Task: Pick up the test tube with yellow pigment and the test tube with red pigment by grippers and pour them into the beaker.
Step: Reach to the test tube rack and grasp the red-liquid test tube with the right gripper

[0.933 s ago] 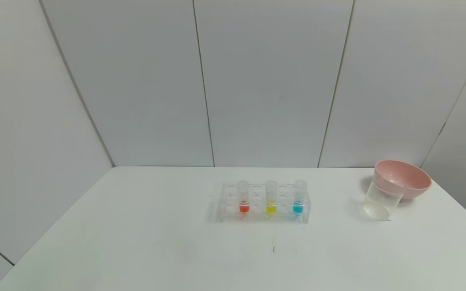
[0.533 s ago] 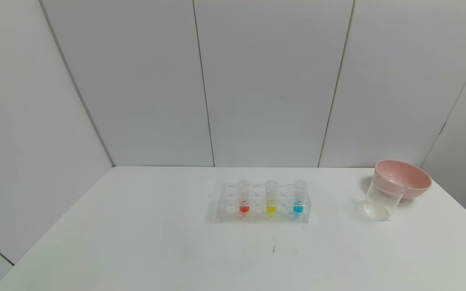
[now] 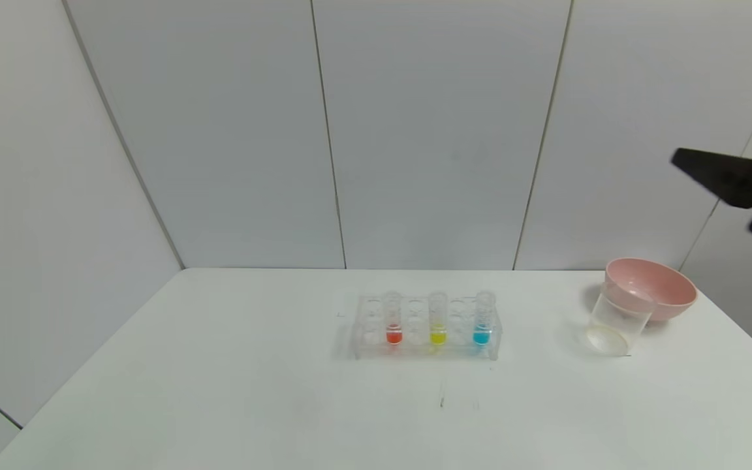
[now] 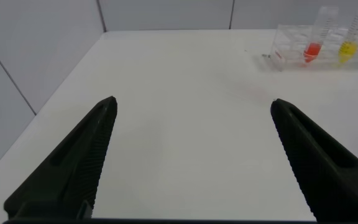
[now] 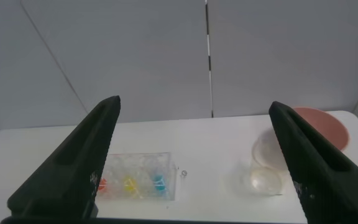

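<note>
The test tube with red pigment (image 3: 393, 324), the test tube with yellow pigment (image 3: 438, 324) and a like tube with blue liquid (image 3: 482, 324) stand upright in a clear rack (image 3: 376, 333) mid-table. The beaker (image 3: 616, 321) stands at the right, touching a pink bowl. My right gripper (image 5: 194, 102) is open and empty, high above the table's right side; one of its fingers (image 3: 715, 173) shows in the head view. It looks down on the rack (image 5: 135, 163) and the beaker (image 5: 263, 174). My left gripper (image 4: 192, 101) is open and empty over the table's left part, with the rack (image 4: 288, 43) far off.
A pink bowl (image 3: 660, 287) sits behind the beaker near the table's right edge. White wall panels stand close behind the table. The white table (image 3: 219, 365) has bare surface to the left of the rack and in front of it.
My right gripper has come into the head view at the upper right. The tubes, rack, beaker and bowl have not moved.
</note>
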You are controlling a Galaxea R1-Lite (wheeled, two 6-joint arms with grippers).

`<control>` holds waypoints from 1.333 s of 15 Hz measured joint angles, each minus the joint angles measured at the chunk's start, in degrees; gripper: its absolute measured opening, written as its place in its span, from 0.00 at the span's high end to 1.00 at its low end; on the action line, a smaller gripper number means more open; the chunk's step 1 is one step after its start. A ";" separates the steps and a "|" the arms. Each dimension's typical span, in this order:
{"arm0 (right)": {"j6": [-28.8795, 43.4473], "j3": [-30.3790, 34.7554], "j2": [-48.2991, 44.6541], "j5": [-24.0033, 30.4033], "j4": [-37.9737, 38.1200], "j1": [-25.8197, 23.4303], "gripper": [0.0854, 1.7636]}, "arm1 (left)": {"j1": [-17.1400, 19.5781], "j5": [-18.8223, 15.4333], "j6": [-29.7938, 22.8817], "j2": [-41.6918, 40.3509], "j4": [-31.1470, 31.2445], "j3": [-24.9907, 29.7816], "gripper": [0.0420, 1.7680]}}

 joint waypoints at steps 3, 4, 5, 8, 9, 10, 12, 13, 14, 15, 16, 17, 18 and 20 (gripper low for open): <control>1.06 -0.39 13.15 -11.41 -13.43 11.50 0.03 | 0.00 0.00 0.00 0.00 0.00 0.00 0.00; 1.21 -0.55 18.09 -13.79 -18.18 14.64 0.03 | 0.00 0.00 0.00 0.00 0.00 0.00 0.00; 1.32 -0.76 22.20 -15.26 -21.78 16.87 0.03 | 0.00 0.00 0.00 0.00 0.00 0.00 0.00; 1.43 -3.04 34.07 -18.01 -30.05 20.96 0.03 | 0.00 0.00 0.00 0.00 0.00 0.00 0.00; 1.45 -4.67 37.69 -18.53 -31.48 21.61 0.03 | 0.00 0.00 0.00 0.00 0.00 0.00 0.00; 1.50 -6.84 41.46 -18.85 -32.43 22.14 0.03 | 0.00 0.00 0.00 0.00 0.00 0.00 0.00; 1.51 -11.06 47.51 -19.08 -33.12 22.70 0.03 | 0.00 0.00 0.00 0.00 0.02 0.00 0.00; 1.54 -13.46 50.40 -19.04 -33.30 22.75 0.03 | 0.00 0.00 0.00 0.00 0.00 0.00 0.00; 1.58 -15.41 52.82 -18.82 -33.37 22.48 0.03 | 0.00 0.00 0.00 0.00 0.00 0.00 0.00; 1.69 -17.18 55.20 -18.38 -33.44 21.92 0.03 | 0.00 0.00 0.00 0.00 0.00 0.00 0.00; 1.89 -18.62 57.39 -17.68 -33.50 21.15 0.03 | 0.00 0.00 0.00 0.00 0.00 0.00 0.00; 2.22 -19.99 59.42 -16.82 -33.44 20.27 0.03 | 0.00 0.00 0.00 0.00 0.00 0.00 0.00; 2.40 -21.28 61.20 -16.16 -33.45 19.36 0.03 | 0.00 0.00 0.00 0.00 0.00 0.00 0.00; 2.51 -23.54 64.43 -14.58 -33.26 17.26 0.03 | 0.00 0.00 0.00 0.00 0.00 0.00 0.00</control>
